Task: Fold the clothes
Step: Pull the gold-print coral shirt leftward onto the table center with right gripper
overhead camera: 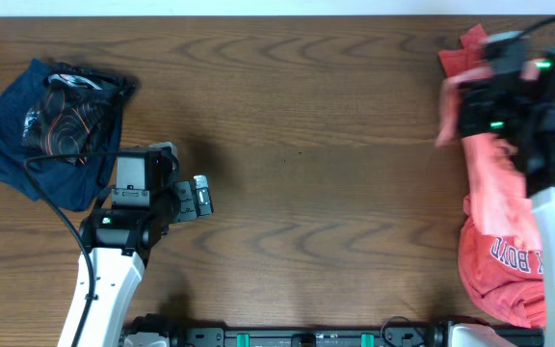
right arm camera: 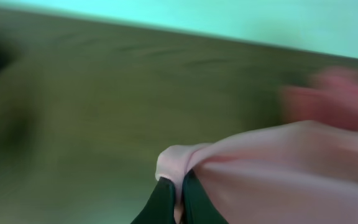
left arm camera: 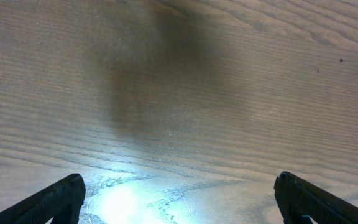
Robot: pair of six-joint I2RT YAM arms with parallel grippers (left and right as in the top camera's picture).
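- Nearest the robot, at the right edge of the brown wood-grain table [overhead camera: 306, 125], a bunched coral-red cotton T-shirt [overhead camera: 494, 260] lies in a heap. White block letters on it seem to read "BOYD"; folds and the arm hide the rest.
- On the near left, the left gripper [overhead camera: 200, 198] hangs over bare wood, jaws spread wide with nothing between them. The left wrist view shows its black fingers [left arm camera: 48, 202] well apart above the grain.
- Farther back on the left, a crumpled navy-blue garment with a red and white swirl print [overhead camera: 46, 120] lies on the table.
- At the far right, the right gripper [overhead camera: 462, 96] is pinched closed on a fold of the T-shirt, which stretches from there back to the near heap. The right wrist view is blurred, but shows dark fingers [right arm camera: 160, 202] clamped on pale pink cloth.
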